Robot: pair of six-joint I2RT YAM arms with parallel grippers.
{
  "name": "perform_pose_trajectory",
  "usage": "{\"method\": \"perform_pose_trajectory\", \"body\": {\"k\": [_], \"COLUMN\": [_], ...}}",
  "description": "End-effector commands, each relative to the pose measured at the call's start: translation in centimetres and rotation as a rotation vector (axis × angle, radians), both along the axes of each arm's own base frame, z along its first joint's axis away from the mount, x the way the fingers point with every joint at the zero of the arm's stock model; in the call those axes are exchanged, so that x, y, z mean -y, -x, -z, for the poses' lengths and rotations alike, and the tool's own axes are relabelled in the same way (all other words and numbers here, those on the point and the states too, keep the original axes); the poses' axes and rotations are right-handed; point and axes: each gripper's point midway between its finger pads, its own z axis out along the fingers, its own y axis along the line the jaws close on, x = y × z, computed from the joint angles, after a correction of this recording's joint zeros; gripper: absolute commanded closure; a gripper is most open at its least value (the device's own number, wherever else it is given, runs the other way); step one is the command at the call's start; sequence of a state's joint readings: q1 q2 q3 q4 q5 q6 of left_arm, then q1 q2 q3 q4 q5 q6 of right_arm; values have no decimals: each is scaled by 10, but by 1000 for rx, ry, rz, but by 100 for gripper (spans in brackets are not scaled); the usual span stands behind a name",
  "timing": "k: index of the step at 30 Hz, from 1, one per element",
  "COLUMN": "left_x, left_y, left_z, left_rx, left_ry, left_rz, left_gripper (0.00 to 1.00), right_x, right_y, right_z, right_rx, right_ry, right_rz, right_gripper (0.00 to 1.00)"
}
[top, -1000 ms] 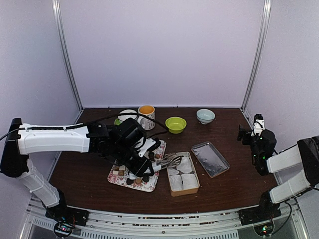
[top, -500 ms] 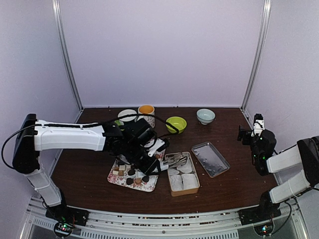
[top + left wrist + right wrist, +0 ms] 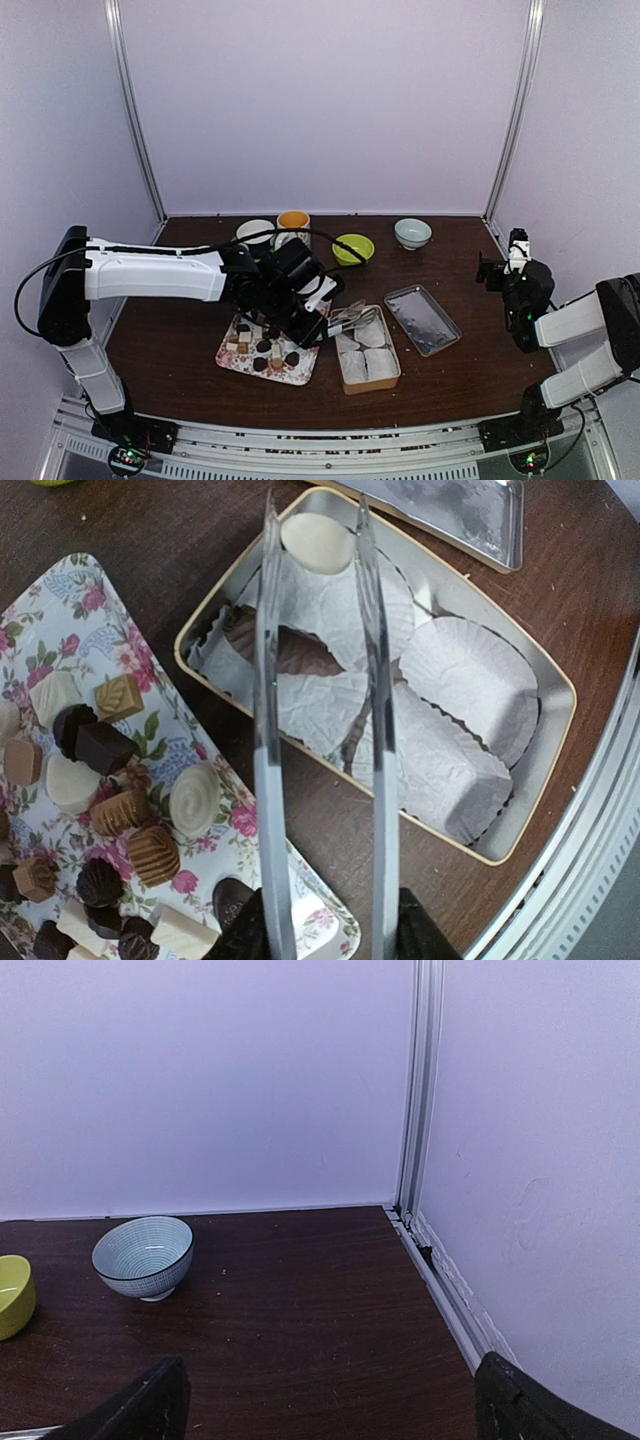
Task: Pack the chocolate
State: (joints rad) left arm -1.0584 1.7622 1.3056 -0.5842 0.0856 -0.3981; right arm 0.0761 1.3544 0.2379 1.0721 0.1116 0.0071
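Several chocolates (image 3: 110,810), dark, light brown and cream-white, lie on a floral tray (image 3: 60,590), also seen from above (image 3: 262,350). My left gripper (image 3: 325,930) is shut on metal tongs (image 3: 378,730) that reach over the tan tin (image 3: 540,670) of white paper cups. A cream-white chocolate (image 3: 318,542) sits between the tong tips at the tin's far end; I cannot tell whether it is pinched or resting in a cup. The brown outer side of a paper cup shows in the tin. My right gripper (image 3: 335,1410) is open and empty at the far right (image 3: 512,258).
The tin's silver lid (image 3: 422,318) lies right of the tin (image 3: 395,372). A green bowl (image 3: 352,248), a blue-white bowl (image 3: 412,232), an orange-lined mug (image 3: 293,225) and a white cup (image 3: 255,232) stand along the back. The floral tray (image 3: 300,375) is left of the tin.
My left arm has swung right from above the tray toward the tin, carrying the tongs; their tips are now over the tin. The right arm has not moved.
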Motion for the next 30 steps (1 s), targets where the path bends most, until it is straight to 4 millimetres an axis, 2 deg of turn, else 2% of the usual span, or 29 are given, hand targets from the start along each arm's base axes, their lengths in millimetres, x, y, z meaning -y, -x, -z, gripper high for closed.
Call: {"method": "perform_pose_trajectory", "body": {"k": [1, 5, 9, 15, 18, 23, 25, 27, 30], "left_x": [11, 10, 3, -27, -38, -46, -44, -43, -46], "left_y": [-14, -12, -16, -11, 1, 23, 25, 26, 20], "left_z": [-22, -32, -47, -71, -67, -39, -41, -40, -29], "left_rx": [68, 82, 118, 142, 101, 37, 77, 119, 182], "left_ry": [51, 70, 75, 80, 92, 134, 195, 242, 219], "left_rz": [-13, 3, -17, -78, -79, -55, -38, -10, 15], "left_gripper": [58, 50, 50, 52, 45, 35, 31, 5, 2], "right_x": [5, 5, 5, 5, 5, 5, 5, 5, 5], "right_y": [-3, -3, -3, -3, -3, -3, -3, -3, -3], "right_z": [-6, -6, -6, -7, -7, -7, -6, -7, -7], "right_rx": [18, 19, 19, 20, 20, 21, 19, 20, 21], "right_ry": [-7, -7, -7, -8, -8, -8, -9, -9, -9], "right_rz": [23, 23, 22, 23, 23, 23, 23, 23, 23], "right_gripper": [0, 0, 0, 0, 0, 0, 0, 0, 0]}}
